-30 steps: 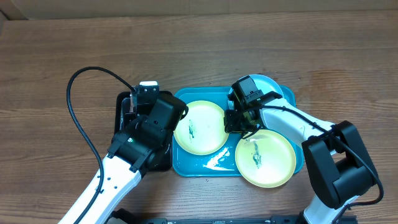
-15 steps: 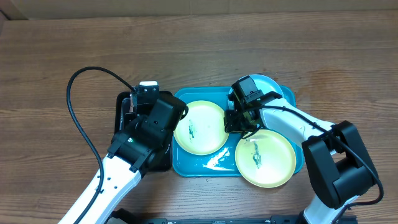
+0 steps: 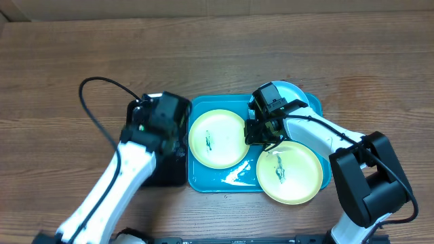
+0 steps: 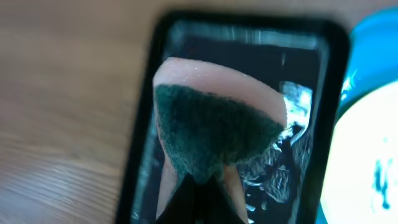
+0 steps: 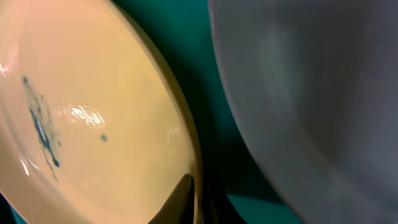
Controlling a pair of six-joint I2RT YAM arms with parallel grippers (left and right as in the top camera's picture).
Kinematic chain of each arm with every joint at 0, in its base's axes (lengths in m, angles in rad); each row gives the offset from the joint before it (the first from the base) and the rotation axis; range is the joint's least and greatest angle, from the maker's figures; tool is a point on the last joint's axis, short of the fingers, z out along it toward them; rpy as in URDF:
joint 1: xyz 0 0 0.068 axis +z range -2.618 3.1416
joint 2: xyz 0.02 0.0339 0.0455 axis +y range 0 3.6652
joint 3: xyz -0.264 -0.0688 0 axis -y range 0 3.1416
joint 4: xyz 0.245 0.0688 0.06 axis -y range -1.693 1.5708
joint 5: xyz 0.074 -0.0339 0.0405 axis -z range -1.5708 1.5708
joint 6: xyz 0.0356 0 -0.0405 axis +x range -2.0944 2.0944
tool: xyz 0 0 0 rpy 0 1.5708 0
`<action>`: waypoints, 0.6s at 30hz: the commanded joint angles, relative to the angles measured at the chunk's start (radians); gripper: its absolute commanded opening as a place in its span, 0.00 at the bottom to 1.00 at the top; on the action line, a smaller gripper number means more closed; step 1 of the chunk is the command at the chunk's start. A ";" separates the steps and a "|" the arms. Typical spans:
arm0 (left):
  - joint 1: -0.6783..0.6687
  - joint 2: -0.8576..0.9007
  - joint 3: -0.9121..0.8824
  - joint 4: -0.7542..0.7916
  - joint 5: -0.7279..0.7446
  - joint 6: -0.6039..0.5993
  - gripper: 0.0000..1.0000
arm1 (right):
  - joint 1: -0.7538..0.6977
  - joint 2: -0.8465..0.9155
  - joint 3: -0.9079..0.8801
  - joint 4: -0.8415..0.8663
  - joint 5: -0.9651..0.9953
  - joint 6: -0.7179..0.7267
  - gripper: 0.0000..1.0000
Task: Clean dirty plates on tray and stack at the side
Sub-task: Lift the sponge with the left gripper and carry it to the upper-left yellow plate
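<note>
**A:** Overhead has the left plate [image 3: 217, 139] lying flat and face-up at the left end of the tray [image 3: 224, 181], with a dark smear at its middle. Where do the arms stand?

**B:** The right jaws are pressed nearly together on that plate's right rim, pinching it. The right wrist view shows the tips on its edge. The left jaws pinch the sponge [image 4: 217, 124] over the black tray [image 3: 166, 177], just left of the blue one.

**A:** Scrubbing is next, I'd judge. How to do it well?

**B:** Pin the rim so the plate can't slide. Bring the sponge across low and lay its dark green scouring face flat on the smear. Press lightly, because shallow plastic may tip under a push near its edge.

**A:** Any axis to mind?

**B:** The plates are round, so none. The tray's long side runs left to right in the overhead view. The smear runs roughly up and down there, so stroke along it. The sponge fans out away from the jaws, green face toward the wrist camera.

**A:** The others?

**B:** The second yellow-green plate [image 3: 289, 173] overhangs the tray's near right corner. The cyan plate [image 3: 298, 91] sits far right, partly under the right arm.
</note>
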 commanded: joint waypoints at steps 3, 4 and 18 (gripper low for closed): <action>0.084 0.122 0.020 0.006 0.270 -0.027 0.04 | 0.005 -0.002 -0.006 0.010 -0.014 -0.003 0.08; 0.085 0.124 0.020 0.012 0.277 -0.018 0.04 | 0.005 -0.002 -0.006 0.010 -0.014 -0.003 0.08; 0.037 0.089 0.099 0.090 0.696 0.111 0.04 | 0.005 -0.002 -0.006 0.022 -0.014 -0.003 0.08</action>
